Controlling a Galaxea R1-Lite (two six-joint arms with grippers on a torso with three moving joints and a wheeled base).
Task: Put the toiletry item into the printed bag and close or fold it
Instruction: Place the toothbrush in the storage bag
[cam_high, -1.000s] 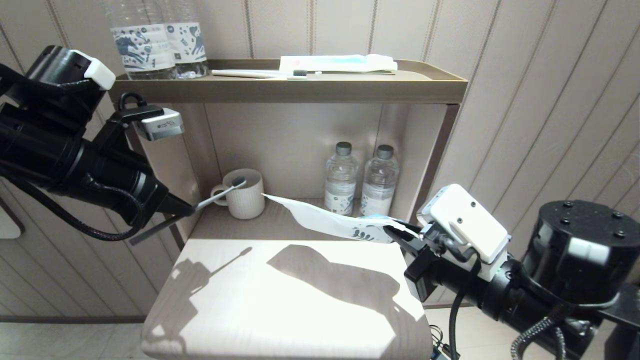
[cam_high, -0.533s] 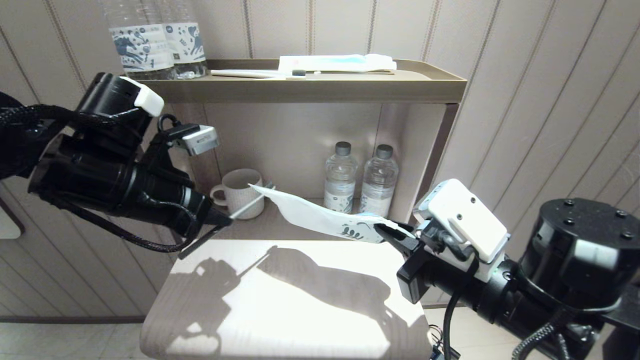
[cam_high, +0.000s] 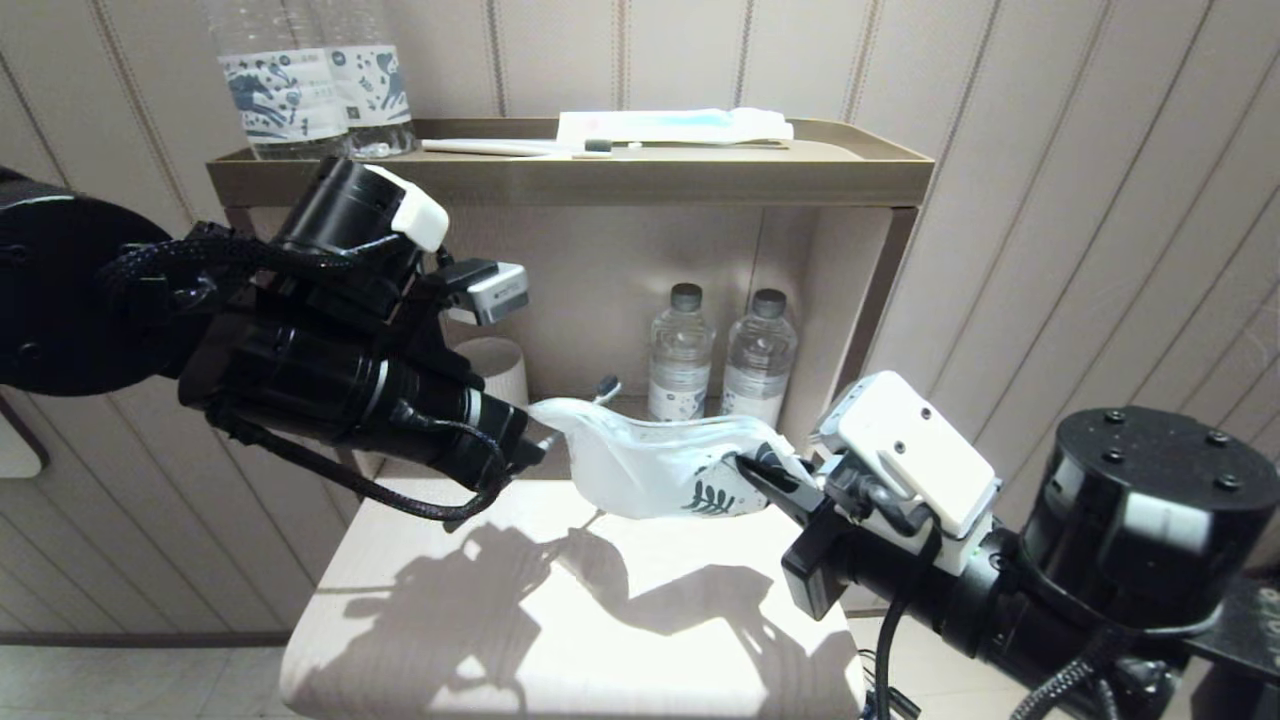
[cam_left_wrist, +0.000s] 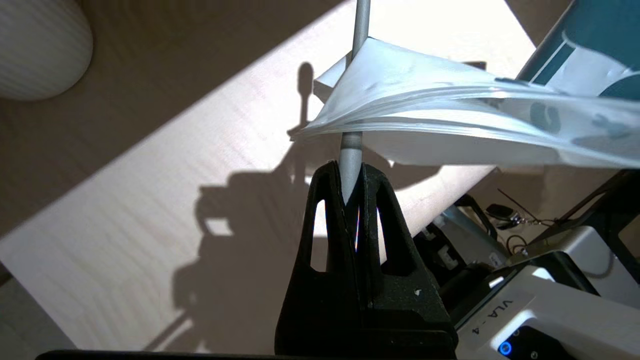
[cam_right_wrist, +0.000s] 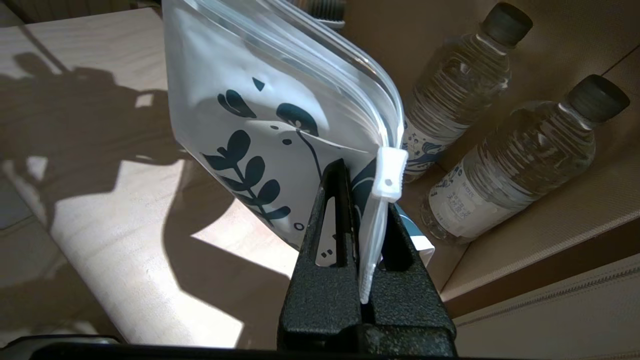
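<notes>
Two pincers busy over the table (cam_high: 560, 640).

From the head view:
- On the left, the left pincer (cam_high: 535, 445) clamped shut on the tail of the toothbrush (cam_high: 605, 385) and pushed right up against the free end of the printed bag (cam_high: 650, 455).
- Bag hanging in mid-air above the table, in front of the lower shelf bay.
- Bristle head poking up just past the bag's upper edge, near the mug (cam_high: 497, 365).
- On the right, the right pincer (cam_high: 760, 468) pinched tight on the leaf-printed end.
- Bag sagging and buckled between the two: soft, limp, surely very light.

Over to the left wrist view:
- Left pincer (cam_left_wrist: 351, 185) closed on the slim grey-looking handle of the toothbrush (cam_left_wrist: 350, 155).
- Handle stiff and straight, a thin smooth rod likely to swivel in a grip this far back.
- Shaft vanishing under the bag (cam_left_wrist: 450, 120) at its folded corner, then showing again beyond it.
- Impossible to tell whether in the mouth or merely behind the film.
- Mug (cam_left_wrist: 40, 50) off to one side on the shelf.

Now the right wrist view:
- Right pincer (cam_right_wrist: 365, 200) gripping the bag (cam_right_wrist: 250, 100) at the corner just beside the white slider (cam_right_wrist: 391, 175).
- Strip-seal edge running away from the grip, its layers looking slightly parted.
- Frosted film slick and floppy, no shape of its own, so best held by the firmer seal strip, as here.
- Water bottles (cam_right_wrist: 525, 165) standing close behind on the shelf, easy to knock.

Probably mid-insertion, with closing not yet begun.
</notes>
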